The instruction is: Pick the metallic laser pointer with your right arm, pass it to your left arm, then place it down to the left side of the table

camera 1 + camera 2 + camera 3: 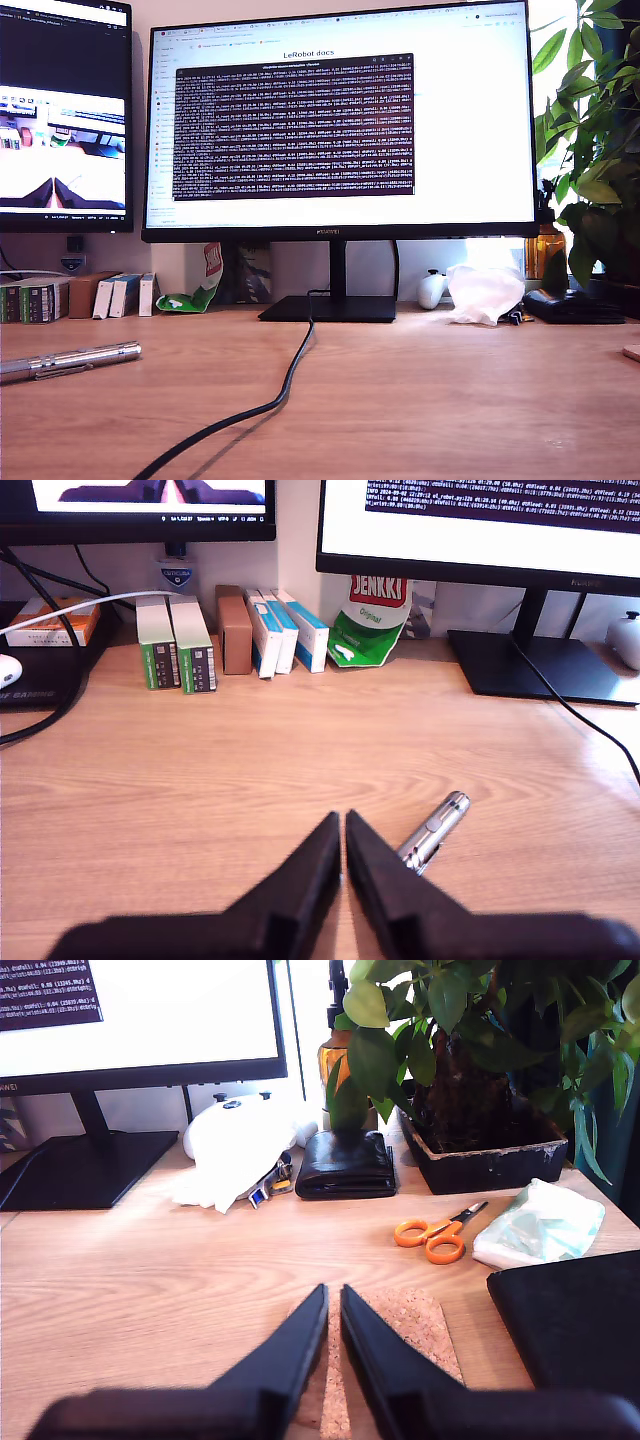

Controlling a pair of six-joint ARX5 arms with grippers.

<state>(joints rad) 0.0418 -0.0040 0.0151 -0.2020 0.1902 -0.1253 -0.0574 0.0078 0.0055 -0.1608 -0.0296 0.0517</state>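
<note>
The metallic laser pointer (70, 361) lies flat on the wooden table (450, 400) at the exterior view's left, near the front edge. In the first wrist view the laser pointer (435, 830) rests on the table just beside my first gripper (341, 817), partly hidden behind one finger. That gripper is shut with nothing between its fingers and does not hold the pointer. My second gripper (333, 1288) is shut and empty, hovering over a cork coaster (410, 1325). Neither arm shows in the exterior view.
A black cable (280, 395) runs from the monitor foot (330, 308) toward the front edge. Small boxes (230, 630) line the back wall. Orange scissors (432, 1237), a tissue pack (540, 1223), a black wallet (348, 1165), a plant pot (480, 1150) and a black slab (570, 1320) lie near my second gripper.
</note>
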